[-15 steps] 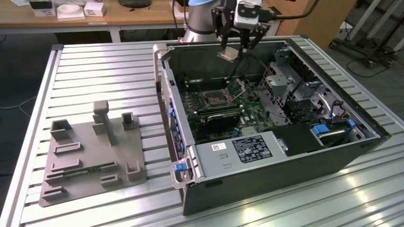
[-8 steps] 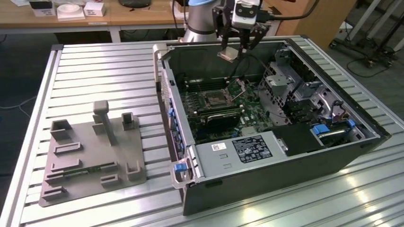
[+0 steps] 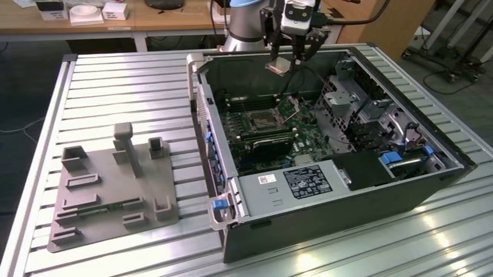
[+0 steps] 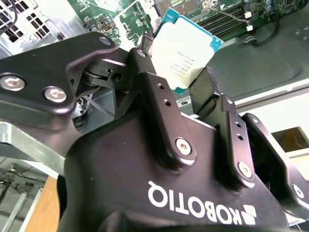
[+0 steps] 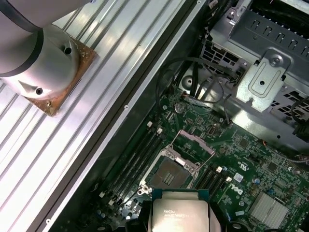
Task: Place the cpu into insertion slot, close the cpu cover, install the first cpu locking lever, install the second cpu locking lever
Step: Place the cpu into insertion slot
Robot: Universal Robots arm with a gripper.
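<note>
The end effector [image 3: 287, 60] is clamped on the cpu [image 4: 186, 48], holding it high above the open computer case [image 3: 347, 210]; below, the insertion slot [image 5: 169, 176] lies bare, its cpu cover [image 5: 193, 143] raised.

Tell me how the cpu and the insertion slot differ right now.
The cpu hangs in the air, gripped by the hand over the open case. The insertion slot sits fixed on the green board inside it. The cpu shows a pale silvery top, while the insertion slot shows a dark centre inside a metal rim. Both are square.
</note>
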